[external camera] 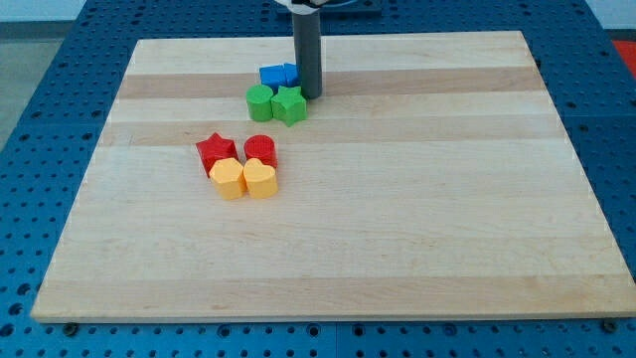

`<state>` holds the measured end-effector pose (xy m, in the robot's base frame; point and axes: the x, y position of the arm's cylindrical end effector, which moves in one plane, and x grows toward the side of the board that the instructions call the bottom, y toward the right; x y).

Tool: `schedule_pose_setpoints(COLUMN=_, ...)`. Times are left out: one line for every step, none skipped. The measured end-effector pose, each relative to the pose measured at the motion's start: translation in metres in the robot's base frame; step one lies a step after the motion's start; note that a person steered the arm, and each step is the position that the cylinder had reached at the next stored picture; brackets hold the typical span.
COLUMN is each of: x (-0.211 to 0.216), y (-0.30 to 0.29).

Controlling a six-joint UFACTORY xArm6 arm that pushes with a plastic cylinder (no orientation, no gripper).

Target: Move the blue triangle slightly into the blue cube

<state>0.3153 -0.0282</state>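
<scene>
Pale wooden board (397, 199) with my tip (310, 95), a bare rod holding nothing, touching the right side of the blue triangle (289, 73), itself against the blue cube (270, 75); next, judged: a short leftward nudge

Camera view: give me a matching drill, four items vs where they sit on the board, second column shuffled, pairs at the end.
Items
1. my tip
2. red star block
3. green blocks
4. yellow blocks

Places
A. directly below the red blocks in the view
B. just below the blue blocks
C. at the right edge of the blue blocks
D. left of the red round block

Pairs: 1-C, 2-D, 3-B, 4-A
</scene>
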Motion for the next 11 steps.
schedule_pose_setpoints(x=-0.005, y=0.039)
schedule_pose_setpoints(x=-0.033, y=0.068)
schedule_pose_setpoints(x=-0.070, y=0.069)
schedule_pose_setpoints(x=-0.084, y=0.045)
schedule_pose_setpoints(x=-0.079, y=0.024)
schedule_pose_setpoints(x=-0.057, y=0.015)
schedule_pose_setpoints(x=-0.038, y=0.015)
schedule_pose_setpoints(x=-0.035, y=0.015)
schedule_pose_setpoints(x=-0.030, y=0.015)
schedule_pose_setpoints(x=-0.029, y=0.015)
schedule_pose_setpoints(x=-0.029, y=0.010)
